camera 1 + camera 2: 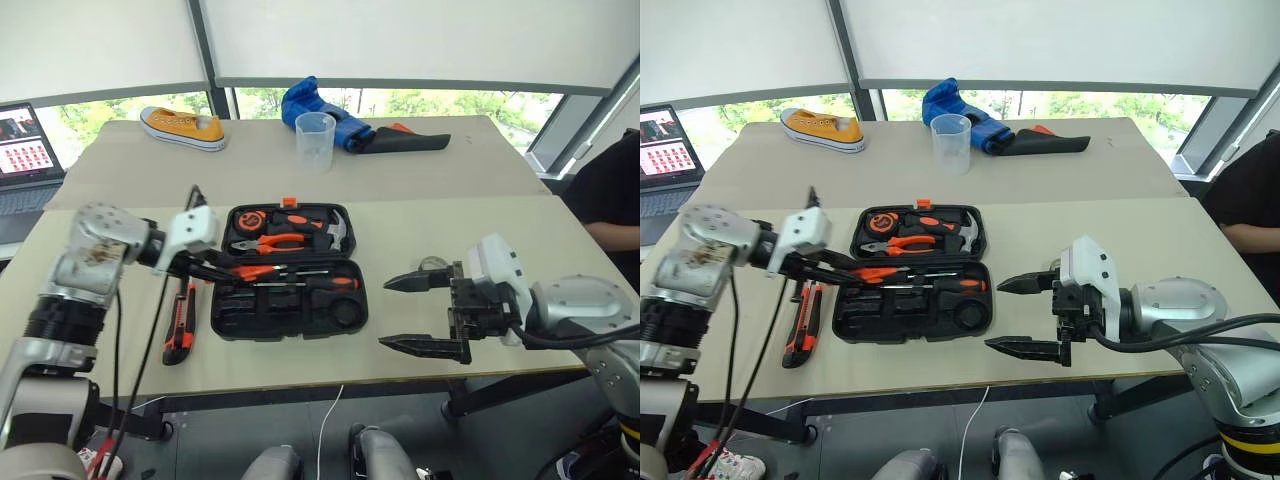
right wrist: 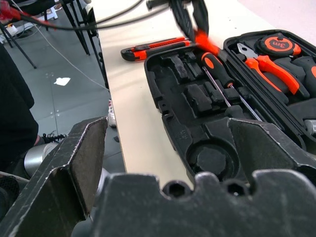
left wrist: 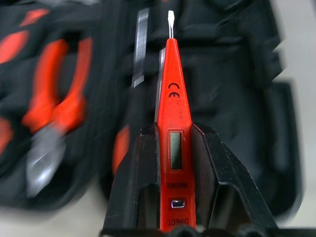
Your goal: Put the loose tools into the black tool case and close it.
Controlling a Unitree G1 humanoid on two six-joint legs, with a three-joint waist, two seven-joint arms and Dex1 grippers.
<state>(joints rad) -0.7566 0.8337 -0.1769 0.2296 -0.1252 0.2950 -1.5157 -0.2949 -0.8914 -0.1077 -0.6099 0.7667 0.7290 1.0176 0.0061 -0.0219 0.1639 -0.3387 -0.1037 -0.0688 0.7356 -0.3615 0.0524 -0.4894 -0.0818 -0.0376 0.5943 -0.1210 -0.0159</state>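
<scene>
So the left claw (image 3: pixel 173 197) is clamped on the thin orange tester screwdriver (image 3: pixel 172 113), gripping it by the handle end with the little flat tip sticking out over the open black tool case (image 1: pixel 288 315). The case sits open in the middle of the tabletop (image 1: pixel 480 240), the pliers (image 1: pixel 272 243), hammer (image 1: pixel 335 232) and tape measure (image 1: pixel 246 218) in the far half, and a black-and-orange screwdriver (image 1: pixel 325 283) lying in the near half. The utility knife (image 1: pixel 181 325) is on the tabletop just beside the case, on the robot's left. The right claw (image 1: pixel 420 315) hangs off the case's right side with its jaws spread wide and nothing in them.
</scene>
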